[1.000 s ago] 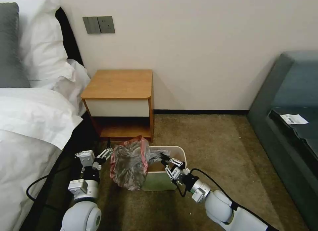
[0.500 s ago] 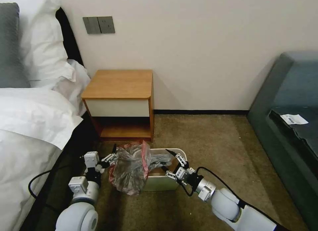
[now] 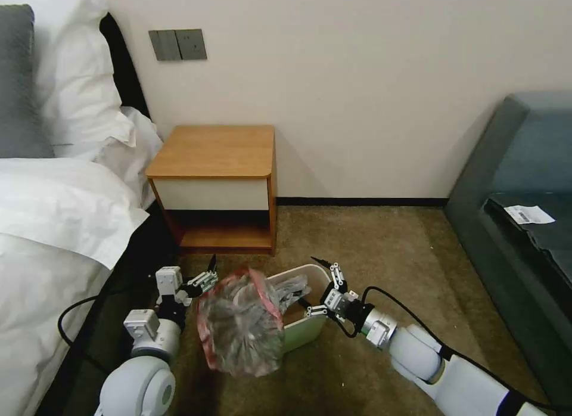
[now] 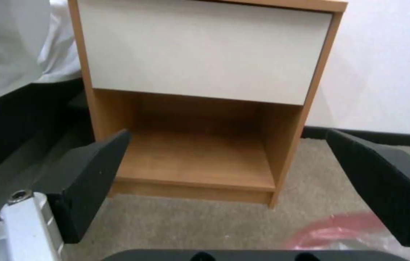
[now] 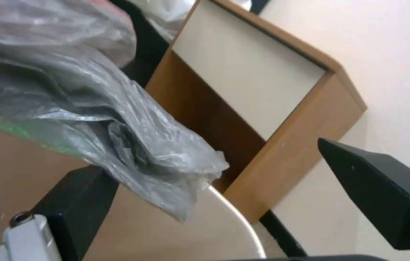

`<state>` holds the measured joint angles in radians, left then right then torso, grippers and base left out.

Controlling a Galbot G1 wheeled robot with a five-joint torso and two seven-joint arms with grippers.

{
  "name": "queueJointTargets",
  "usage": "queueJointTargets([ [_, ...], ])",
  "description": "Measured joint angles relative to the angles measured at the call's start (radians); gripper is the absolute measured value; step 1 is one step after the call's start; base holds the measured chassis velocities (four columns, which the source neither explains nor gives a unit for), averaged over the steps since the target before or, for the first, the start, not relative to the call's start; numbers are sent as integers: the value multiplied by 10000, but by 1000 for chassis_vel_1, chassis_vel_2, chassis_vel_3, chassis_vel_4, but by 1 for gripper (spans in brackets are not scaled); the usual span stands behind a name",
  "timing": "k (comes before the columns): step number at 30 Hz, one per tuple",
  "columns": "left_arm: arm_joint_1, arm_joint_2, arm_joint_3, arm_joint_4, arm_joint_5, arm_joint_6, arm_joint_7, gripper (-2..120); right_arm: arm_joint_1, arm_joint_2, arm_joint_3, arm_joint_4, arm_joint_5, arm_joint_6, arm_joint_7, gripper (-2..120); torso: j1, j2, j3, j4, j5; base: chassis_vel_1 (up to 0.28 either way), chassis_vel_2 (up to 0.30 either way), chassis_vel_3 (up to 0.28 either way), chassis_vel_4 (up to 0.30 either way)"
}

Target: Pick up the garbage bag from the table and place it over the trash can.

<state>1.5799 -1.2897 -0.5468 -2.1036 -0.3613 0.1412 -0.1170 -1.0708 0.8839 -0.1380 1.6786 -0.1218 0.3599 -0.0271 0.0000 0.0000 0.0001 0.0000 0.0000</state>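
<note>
From the head view, we see the garbage bag (image 3: 241,320) off the counter (image 3: 215,151) and bunched over the left side of the trash can (image 3: 307,329), which sits on the carpet tilted toward our left arm. Most of the film hangs outside the rim on that side, its red-pink band arching across the top, while a grey tongue of plastic trails into the mouth. Our left hand (image 3: 207,273) is just beside the bag's upper left edge, fingers spread and gripping nothing. Our right hand (image 3: 322,285) sits at the can's right rim, also spread and empty.

In the left wrist view, both pads of the left hand (image 4: 234,181) stand wide apart with only the counter's low shelf and carpet between them; a sliver of the bag's red band (image 4: 340,232) lies near one pad. We judge that this hand should take the band, not the loose grey film, since the edge is what has to go round the rim.

In the right wrist view, the right hand (image 5: 224,203) is wide open, and the bag (image 5: 94,105) drapes across one pad above the can's rim (image 5: 224,224). We would steady the tilted can first, then draw the band across the far rim slowly, because thin film slips and could pull the light can further over.
</note>
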Motion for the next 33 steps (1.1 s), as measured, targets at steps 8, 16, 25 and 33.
queueJointTargets([
  [8, 0, -53, 94, 18, 157, -32, 0, 100, -69, -123, -38, 392, 12, -181, 44, 100, 0, 0, 0, 0, 0, 0, 0, 0, 0],
  [16, 104, 15, 128, -21, 195, -36, 11, 100, -106, -683, 9, 851, 834, -651, -358, 100, 0, 0, -1, 0, 1, 0, 0, 0, 0],
  [25, 177, 6, 207, -48, 259, -41, 22, 100, 254, -1842, 107, 1592, 2637, -1608, -1669, 100, 0, 0, -1, 0, 1, 0, 0, 0, 0],
  [33, 516, 157, 222, -316, 63, 248, 59, 100, 134, -2510, 976, 1826, 3128, -1613, -3444, 100, 0, 0, -1, 0, 2, 0, 0, 0, 0],
])
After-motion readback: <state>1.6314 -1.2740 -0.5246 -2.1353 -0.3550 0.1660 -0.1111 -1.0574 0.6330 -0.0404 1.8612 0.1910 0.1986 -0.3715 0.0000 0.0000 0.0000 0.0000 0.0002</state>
